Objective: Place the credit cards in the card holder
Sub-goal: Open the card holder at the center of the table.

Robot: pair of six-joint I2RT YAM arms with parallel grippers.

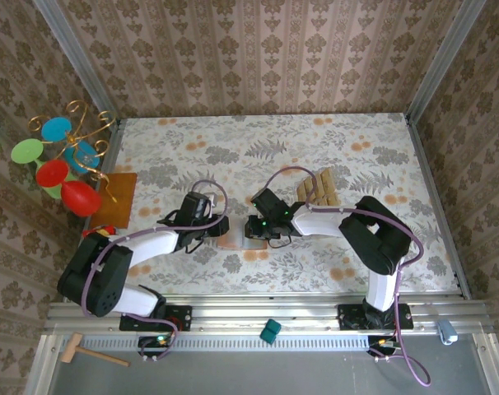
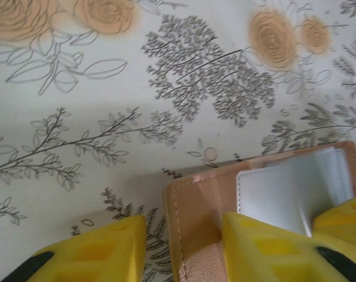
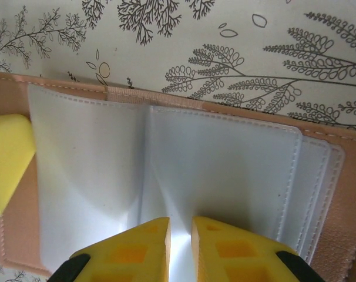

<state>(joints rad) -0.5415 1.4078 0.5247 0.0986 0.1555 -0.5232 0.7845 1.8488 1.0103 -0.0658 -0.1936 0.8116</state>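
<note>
Evidently early going: card holder point(image 1: 233, 239) lies open on the table point(image 1: 373, 164), right gripper point(image 3: 181, 235) part open over its clear sleeve point(image 3: 225, 170), left gripper point(image 2: 181, 235) with jaws apart astride its cover; credit cards point(image 1: 317, 188) lie apart, none yet inside.

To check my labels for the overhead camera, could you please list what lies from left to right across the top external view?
A wire stand with coloured discs → orange-brown board → left gripper → card holder → right gripper → credit cards.
</note>
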